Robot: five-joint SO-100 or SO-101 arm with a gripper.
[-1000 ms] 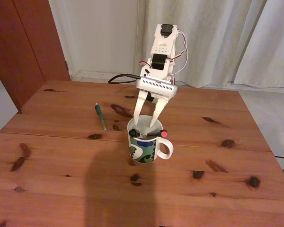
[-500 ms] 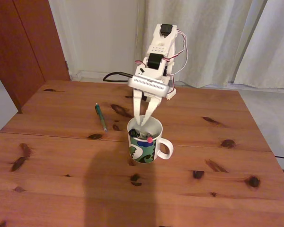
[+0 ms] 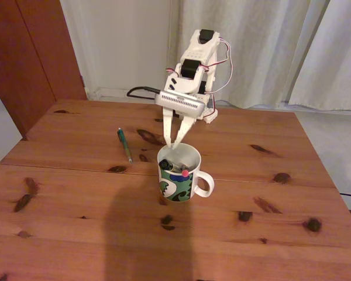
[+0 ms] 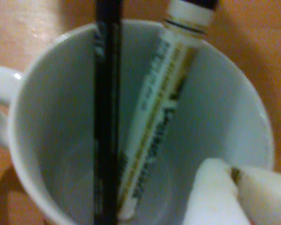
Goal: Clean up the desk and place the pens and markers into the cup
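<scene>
On the reddish-brown counter [image 3: 76, 193], in the fixed view, the green pen [image 3: 124, 144] lies flat to the left of the cup [image 3: 176, 181], its length running from the far side towards the seam across the boards, clear of the cup and of the arm. Just right of it, near the middle of the counter, the cup stands upright with its handle turned to the right and its green and blue swirl facing the camera. Two sticks lean inside it, their tops against the near rim: the marker's black cap and the red end of the thin black pen [image 3: 184, 172] beside it. Above the far rim hang the white fingers [image 3: 176, 142], tips pressed together, pointing down at the cup's mouth and pinching nothing.

In the wrist view, looking straight into the cup, the handle is at the left edge. The thin black pen stands left of centre; the white marker [image 4: 159, 117] leans just beside it, their lower ends close together on the bottom. The fingertips [image 4: 215, 197] sit together at lower right.
</scene>
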